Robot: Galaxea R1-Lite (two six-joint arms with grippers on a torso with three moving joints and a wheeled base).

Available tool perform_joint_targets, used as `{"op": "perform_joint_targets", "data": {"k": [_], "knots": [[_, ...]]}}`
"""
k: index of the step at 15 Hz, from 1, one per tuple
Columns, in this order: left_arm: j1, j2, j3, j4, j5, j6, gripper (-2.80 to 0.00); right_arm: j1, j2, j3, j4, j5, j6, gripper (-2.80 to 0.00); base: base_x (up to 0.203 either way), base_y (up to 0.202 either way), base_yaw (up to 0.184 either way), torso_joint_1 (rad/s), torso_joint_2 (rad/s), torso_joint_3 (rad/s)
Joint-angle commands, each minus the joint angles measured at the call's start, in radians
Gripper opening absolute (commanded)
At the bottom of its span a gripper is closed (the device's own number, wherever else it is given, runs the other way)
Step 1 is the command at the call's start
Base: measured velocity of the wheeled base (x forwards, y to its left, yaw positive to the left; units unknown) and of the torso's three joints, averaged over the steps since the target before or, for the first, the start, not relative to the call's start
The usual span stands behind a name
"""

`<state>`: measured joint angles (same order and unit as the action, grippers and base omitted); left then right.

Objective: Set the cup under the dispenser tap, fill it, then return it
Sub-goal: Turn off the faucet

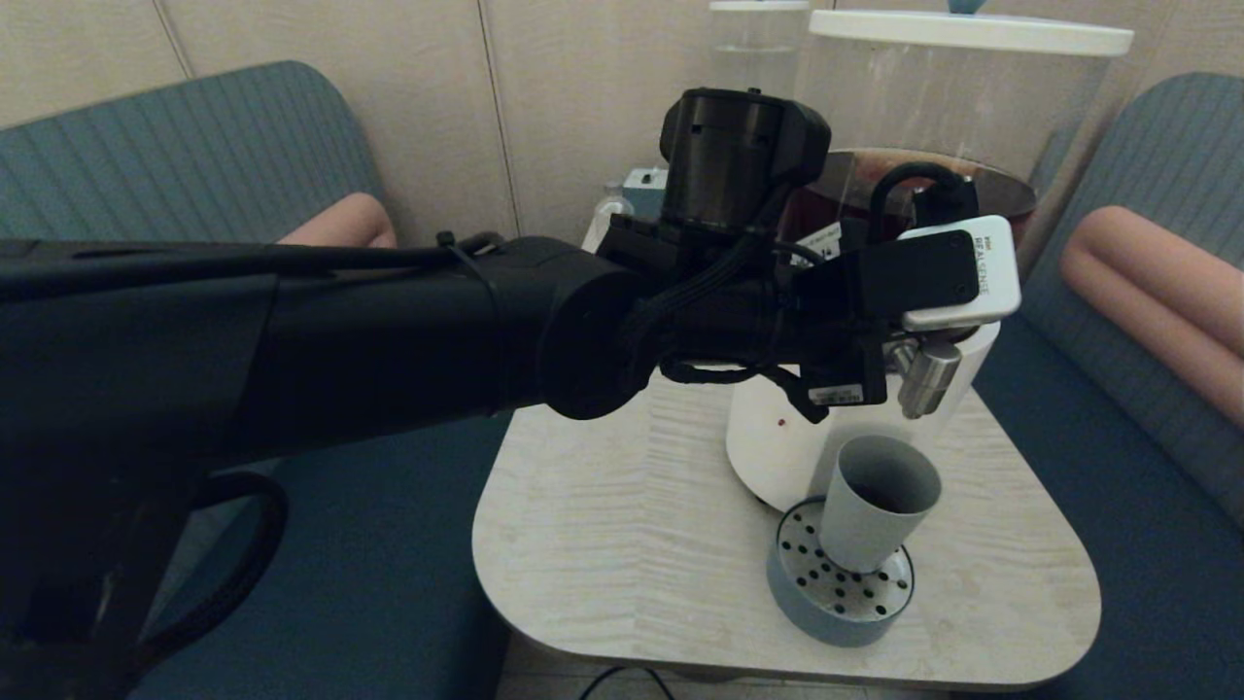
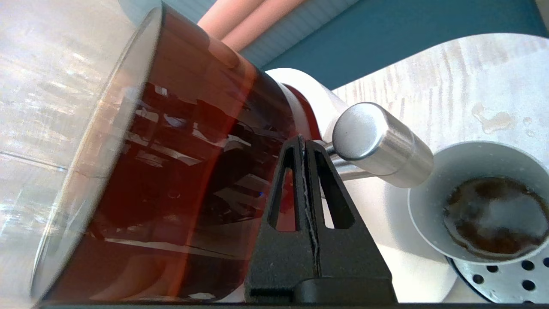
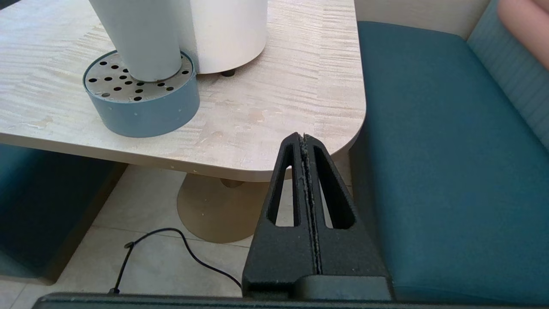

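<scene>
Head view shows the left arm reaching across the surface (image 1: 622, 544) toward the big dispenser (image 1: 933, 126), its wrist camera housing (image 1: 957, 272) printed with "REALSENSE". The left pincer (image 2: 305, 146) has its fingers pressed flat together on nothing, tips right beside the stem of the dispenser tap (image 2: 381, 143). The cup (image 1: 875, 510) stands upright on the perforated drip tray (image 1: 836, 593), directly below that tap, with a shallow pool of dark liquid inside. A small wet patch lies on the surface beyond the cup. The drip tray sits close to the surface's near rounded edge, with bare room to the robot's left of it. The right pincer (image 3: 305, 143), fingers also closed together and empty, hangs off the surface's corner, over the floor beside the teal bench (image 3: 446, 163). A black cable (image 3: 171, 244) trails on the floor tiles.
</scene>
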<state>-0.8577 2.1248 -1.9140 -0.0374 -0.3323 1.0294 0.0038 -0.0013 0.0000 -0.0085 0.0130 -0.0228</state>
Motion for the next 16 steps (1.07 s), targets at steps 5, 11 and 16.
{"op": "perform_joint_targets", "data": {"k": [5,11,16], "knots": [[0.001,-0.077,0.047,-0.006,-0.001,0.002,-2.80,0.001,0.001,0.000,-0.001,0.001,0.000,-2.80,0.000,0.000,0.000,0.000,0.00,0.000],[0.014,-0.215,0.176,-0.005,0.034,-0.010,-2.80,0.001,0.001,0.000,-0.001,0.001,0.000,-2.80,0.000,0.000,0.000,0.000,0.00,0.000],[0.024,-0.518,0.415,-0.001,0.049,-0.447,-2.80,-0.001,0.001,0.000,-0.001,0.001,0.000,-2.80,0.000,0.000,0.000,0.000,0.00,0.000]]}}
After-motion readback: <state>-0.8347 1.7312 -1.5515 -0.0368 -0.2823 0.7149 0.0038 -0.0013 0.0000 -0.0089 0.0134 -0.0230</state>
